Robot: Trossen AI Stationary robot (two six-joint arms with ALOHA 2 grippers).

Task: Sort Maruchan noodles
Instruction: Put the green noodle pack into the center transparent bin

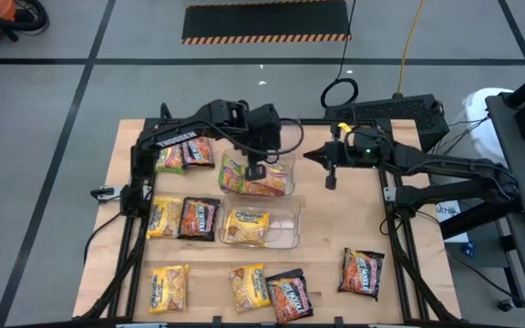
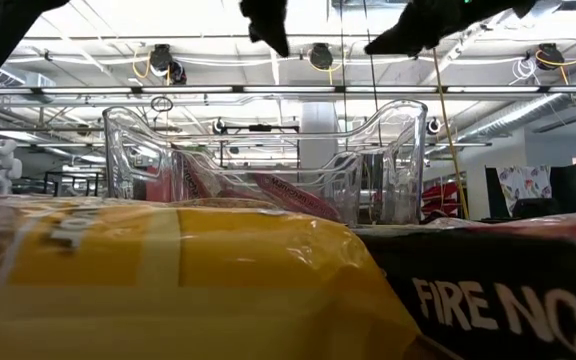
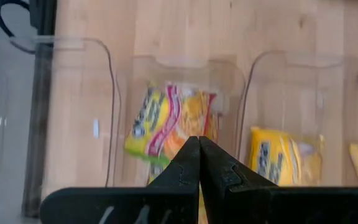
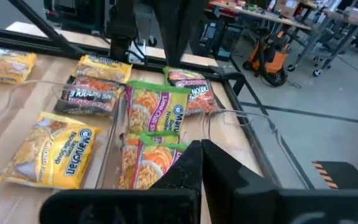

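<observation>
From above: two clear bins (image 1: 261, 202) hold some noodle packets (image 1: 253, 179); roughly nine lie loose on the desk (image 1: 335, 246). Sorting looks under halfway. Left gripper (image 1: 255, 170) hovers over the middle bin. Wrist views: both jaws closed, empty; right gripper (image 4: 202, 149) moves nearby.

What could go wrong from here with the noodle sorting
The left gripper hangs shut and empty over the middle bin, beside the right gripper; the arms could bump. The bin's thin clear walls could get clipped or shoved. A dark packet lies against a yellow one, so a grab might take both.
</observation>
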